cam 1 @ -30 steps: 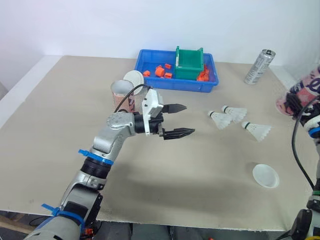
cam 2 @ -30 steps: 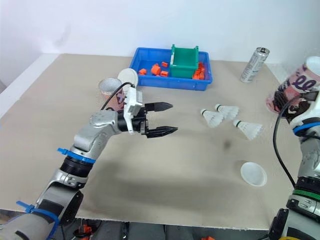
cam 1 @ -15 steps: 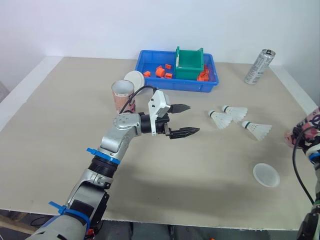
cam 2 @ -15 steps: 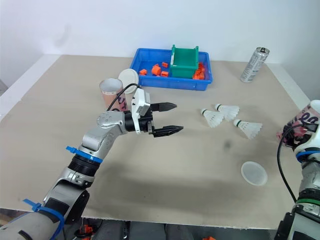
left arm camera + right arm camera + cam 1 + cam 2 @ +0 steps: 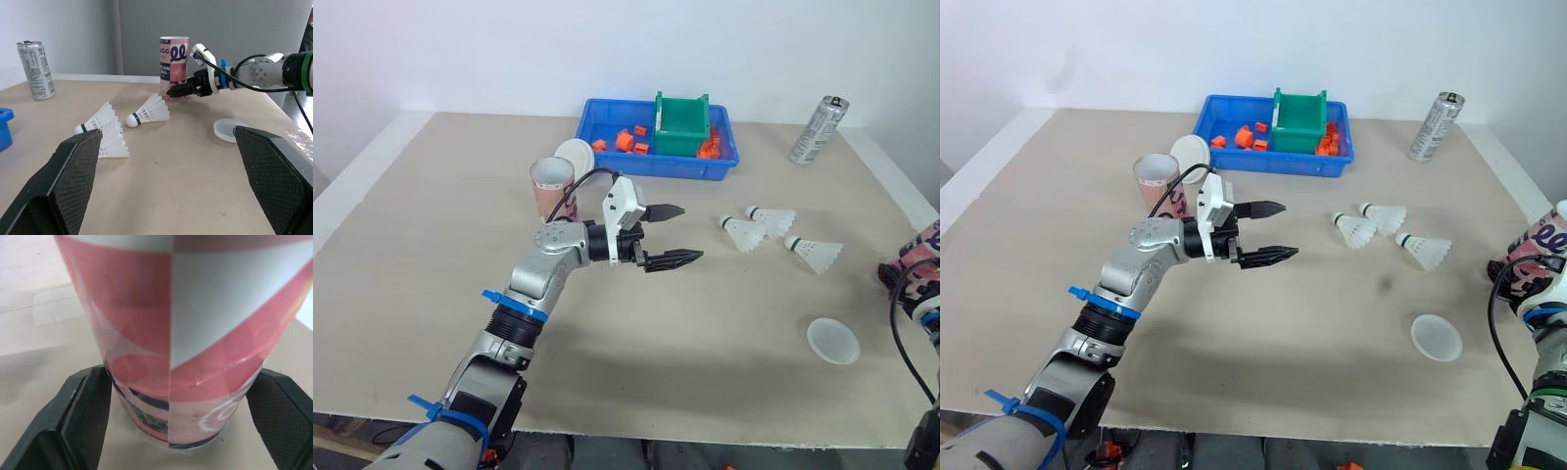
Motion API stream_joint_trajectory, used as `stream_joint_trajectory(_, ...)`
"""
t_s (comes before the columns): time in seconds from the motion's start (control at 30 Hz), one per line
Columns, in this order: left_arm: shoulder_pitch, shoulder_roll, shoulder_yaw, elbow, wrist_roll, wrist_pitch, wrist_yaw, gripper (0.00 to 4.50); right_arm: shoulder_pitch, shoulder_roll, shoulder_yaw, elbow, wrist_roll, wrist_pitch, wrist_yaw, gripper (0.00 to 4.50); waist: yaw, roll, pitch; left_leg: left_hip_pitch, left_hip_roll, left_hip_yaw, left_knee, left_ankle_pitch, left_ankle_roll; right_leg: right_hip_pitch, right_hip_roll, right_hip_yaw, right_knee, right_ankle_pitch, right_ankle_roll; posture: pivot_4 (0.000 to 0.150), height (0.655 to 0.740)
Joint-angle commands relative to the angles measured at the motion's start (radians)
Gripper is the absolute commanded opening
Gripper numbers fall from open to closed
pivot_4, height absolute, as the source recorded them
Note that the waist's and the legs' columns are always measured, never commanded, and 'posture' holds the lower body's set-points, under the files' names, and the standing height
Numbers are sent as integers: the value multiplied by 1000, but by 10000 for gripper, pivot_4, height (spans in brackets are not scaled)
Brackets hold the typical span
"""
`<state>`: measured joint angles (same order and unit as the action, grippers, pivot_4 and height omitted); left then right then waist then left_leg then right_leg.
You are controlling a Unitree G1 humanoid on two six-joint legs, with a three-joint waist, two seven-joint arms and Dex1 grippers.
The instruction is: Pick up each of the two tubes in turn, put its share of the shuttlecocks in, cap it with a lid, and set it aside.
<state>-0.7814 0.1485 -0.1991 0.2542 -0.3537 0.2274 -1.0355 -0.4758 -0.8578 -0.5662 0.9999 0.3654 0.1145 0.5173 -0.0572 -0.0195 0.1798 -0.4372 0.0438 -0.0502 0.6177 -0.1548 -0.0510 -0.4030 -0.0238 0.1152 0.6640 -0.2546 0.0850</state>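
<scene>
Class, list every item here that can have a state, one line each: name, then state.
left gripper, open, empty.
right gripper, shut on the held tube.
held tube, upright, uncapped.
other tube, upright, uncapped, not gripped.
near lid, lying flat on the table, on no tube.
far lid, off, beside the other tube.
shuttlecocks, three, lying on their sides on the table.
can, upright.
</scene>
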Motion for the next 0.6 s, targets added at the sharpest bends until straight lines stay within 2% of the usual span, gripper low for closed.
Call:
stream_joint_trajectory(0.03, -15, 1, 15, -39, -15, 6, -8, 45000, -11, -32, -5, 3, -5, -1, -25, 44250, 0, 0, 0, 0, 0, 0, 0, 0, 0, 0, 0, 0, 0, 0, 0, 1500, 7355)
stream_joint_trajectory(0.4, -19, 12, 27, -47, -27, 25, -20, 45000, 102, -94, 64, -43, -57, 55, 90, 44250, 0, 1, 0, 0, 0, 0, 0, 0, 0, 0, 0, 0, 0, -1, 0, 1500, 7355)
stream_joint_trajectory(0.6, 11, 41, 33, -88, -36, 48, -23, 45000, 236, -168, 9, -158, 1, 124, 246, 44250, 2, 1, 0, 0, 0, 0, 0, 0, 0, 1, 0, 0, 0, -1, 1, 1500, 7355)
